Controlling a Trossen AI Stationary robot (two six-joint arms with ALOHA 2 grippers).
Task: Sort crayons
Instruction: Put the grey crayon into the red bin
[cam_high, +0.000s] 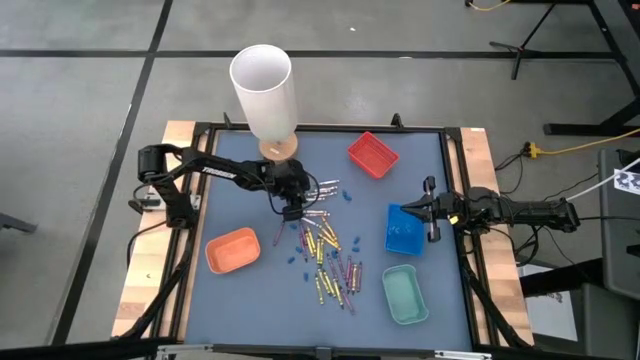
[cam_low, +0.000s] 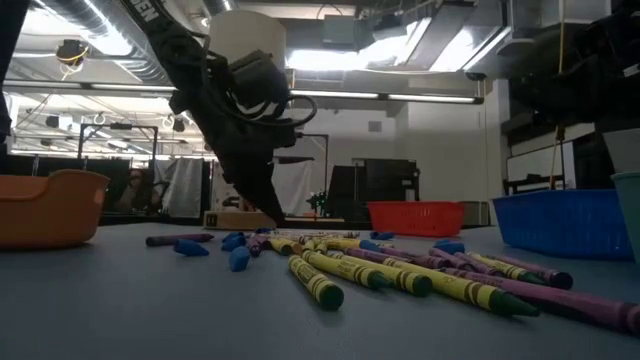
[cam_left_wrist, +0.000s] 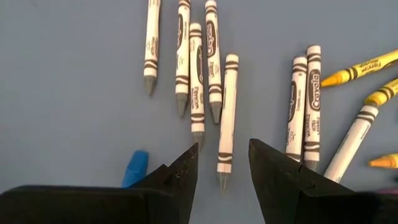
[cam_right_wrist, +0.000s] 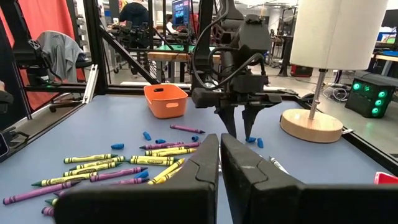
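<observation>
Left gripper sits over the near-centre of the table from my overhead camera, fingers spread and empty, at the upper edge of the crayons, which lie scattered across the middle of the mat. I see the orange tray to the left of the pile, the red tray beyond it, the blue tray to its right and the green tray nearer the front. A lamp with a white shade stands at the table's far edge. My right gripper waits over the blue tray, closed on nothing.

From table height, the left gripper points down with its tips just above the mat, behind yellow and purple crayons and a few blue bits.

Through the left wrist camera, the open fingers straddle the tip end of one silver-grey crayon, with several more grey ones beside it and yellow ones off to the side.

Through the right wrist camera, its own fingers are pressed together, and I see the left gripper across the table.
</observation>
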